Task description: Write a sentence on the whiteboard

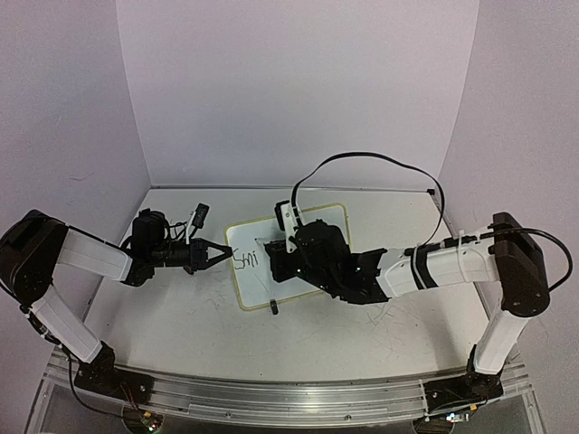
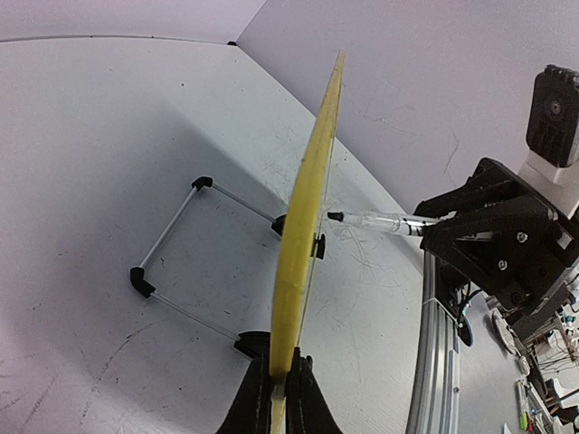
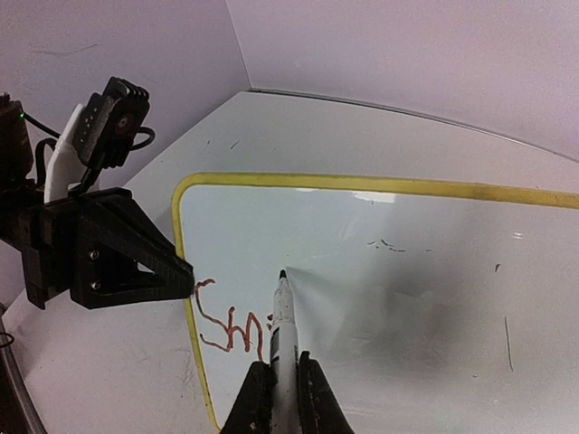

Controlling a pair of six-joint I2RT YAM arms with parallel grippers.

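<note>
The left pincer (image 1: 215, 256) is clenched on the left rim of the whiteboard (image 1: 247, 286). In its wrist view the fingertips (image 2: 271, 384) pinch the yellow-green edge, so this arm appears to be steadying the board. The whiteboard (image 2: 310, 185) stands tilted on the counter (image 1: 181, 316), directly ahead of that pincer. A wire stand (image 2: 172, 271) with black feet props it from behind.

Just right of the left pincer, near the board's left edge, the sentence (image 1: 246, 260) has been started. A few thin dark strokes are there, which seem to read "Smi" (image 3: 231, 327). The rest of the board (image 3: 407, 298) to the right is bare apart from faint grey marks.

Right of the letters, a marker (image 3: 283, 330) points up the board face. Its tip is at or just off the surface beyond the last stroke; which one cannot be told. The right pincer (image 3: 280, 391) grasps the marker's barrel between closed fingers. From above, this pincer (image 1: 279, 264) hangs over the board's middle, and its arm covers much of the board.

The writing step is in hand and looks to be at an early stage. The next move likely calls for light, even tip pressure and small strokes travelling rightward, away from the left pincer. Meanwhile the left grip has to hold the board firm.

No container is visible in any view.
</note>
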